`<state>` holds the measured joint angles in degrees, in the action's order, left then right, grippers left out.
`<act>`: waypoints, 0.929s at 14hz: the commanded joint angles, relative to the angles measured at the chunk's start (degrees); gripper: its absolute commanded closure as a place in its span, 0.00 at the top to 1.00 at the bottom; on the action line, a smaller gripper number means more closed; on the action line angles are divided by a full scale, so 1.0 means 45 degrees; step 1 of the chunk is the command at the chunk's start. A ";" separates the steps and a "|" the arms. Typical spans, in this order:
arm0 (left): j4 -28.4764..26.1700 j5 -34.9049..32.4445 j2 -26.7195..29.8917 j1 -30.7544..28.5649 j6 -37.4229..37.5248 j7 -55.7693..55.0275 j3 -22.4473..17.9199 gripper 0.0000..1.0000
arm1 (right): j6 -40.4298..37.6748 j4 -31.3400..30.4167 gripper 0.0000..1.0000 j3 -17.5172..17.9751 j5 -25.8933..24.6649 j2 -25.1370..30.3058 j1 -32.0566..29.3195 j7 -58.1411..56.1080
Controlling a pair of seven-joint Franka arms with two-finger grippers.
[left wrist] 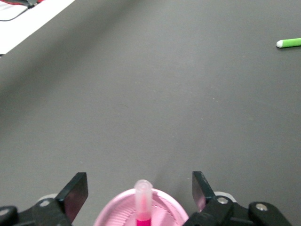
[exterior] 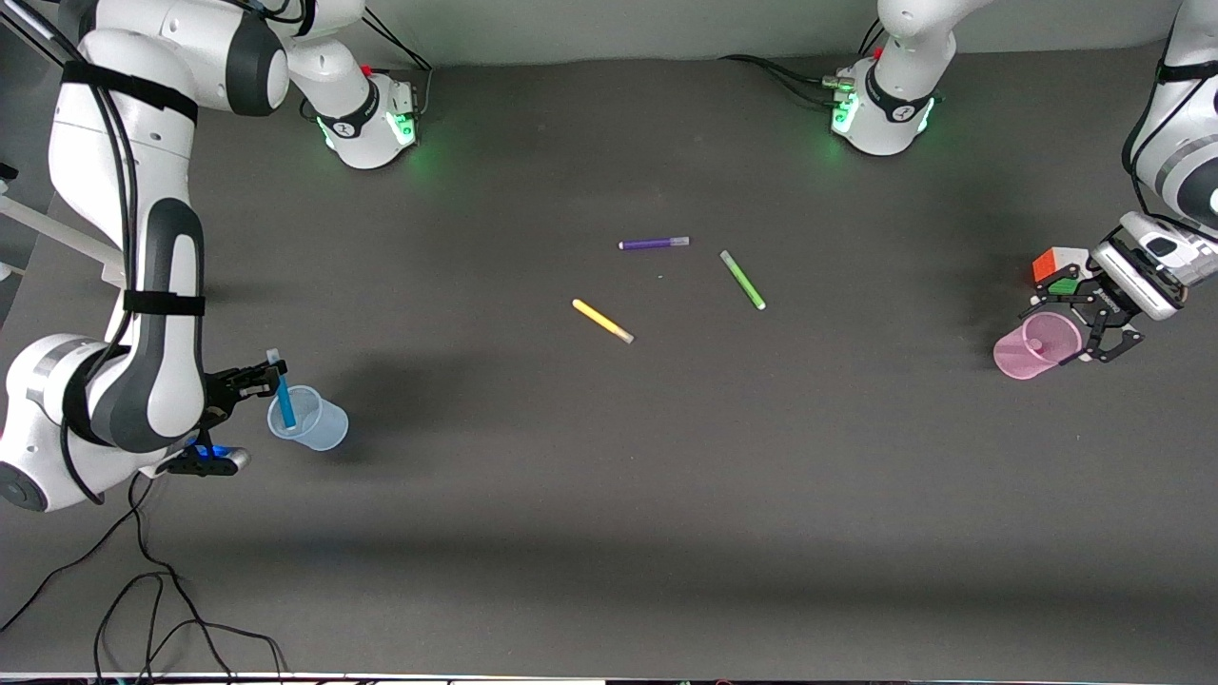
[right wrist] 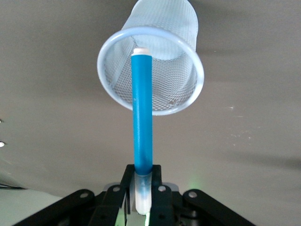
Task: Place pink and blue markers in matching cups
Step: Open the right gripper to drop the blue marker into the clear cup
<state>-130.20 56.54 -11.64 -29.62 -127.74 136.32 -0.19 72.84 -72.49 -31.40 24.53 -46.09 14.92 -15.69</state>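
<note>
My right gripper [exterior: 259,379] is shut on the greyish cap end of the blue marker [exterior: 284,398], seen close in the right wrist view [right wrist: 142,117]. The marker stands nearly upright with its lower end inside the mouth of the pale blue cup [exterior: 322,428], a mesh-patterned cup [right wrist: 176,28] at the right arm's end of the table. My left gripper [exterior: 1082,330] is open just above the pink cup [exterior: 1016,358], its fingers [left wrist: 75,197] spread to either side of the rim [left wrist: 113,209]. The pink marker [left wrist: 143,193] stands in that cup, pale cap up, touching neither finger.
A purple marker [exterior: 654,244], a green marker [exterior: 742,279] and a yellow marker [exterior: 602,321] lie loose mid-table. The green one's tip shows in the left wrist view [left wrist: 289,43]. A colour cube [exterior: 1056,264] sits next to the left gripper. Cables trail at the front edge [exterior: 143,590].
</note>
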 commanded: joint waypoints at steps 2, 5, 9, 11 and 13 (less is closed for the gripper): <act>0.1176 -0.0896 0.0573 0.0387 0.0222 -0.3347 0.0160 0.99 | -0.0346 0.0621 0.08 0.0024 0.0408 -0.0596 -0.0327 -0.0419; 0.2757 -0.4662 0.1391 0.1343 0.0922 -0.9295 0.0179 0.99 | -0.0346 0.0660 0.08 0.0024 0.0661 -0.0947 -0.0327 -0.0419; 0.5490 -0.8495 0.1687 0.2905 0.3868 -1.6820 0.0199 0.99 | -0.0326 0.0933 0.37 0.0024 0.0662 -0.1183 -0.0327 -0.0342; 0.6741 -1.0310 0.1668 0.3978 0.5216 -2.0122 0.0218 0.99 | -0.0307 0.0953 0.91 0.0024 0.0662 -0.1261 -0.0327 -0.0283; 0.7642 -1.1641 0.1648 0.5072 0.6467 -2.2918 0.0218 0.99 | -0.0307 0.1089 1.00 0.0024 0.0662 -0.1145 -0.0307 -0.0244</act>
<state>-100.62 9.26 -3.07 -11.32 -103.67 44.83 1.61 72.84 -70.52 -31.14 26.19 -50.46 14.16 -16.42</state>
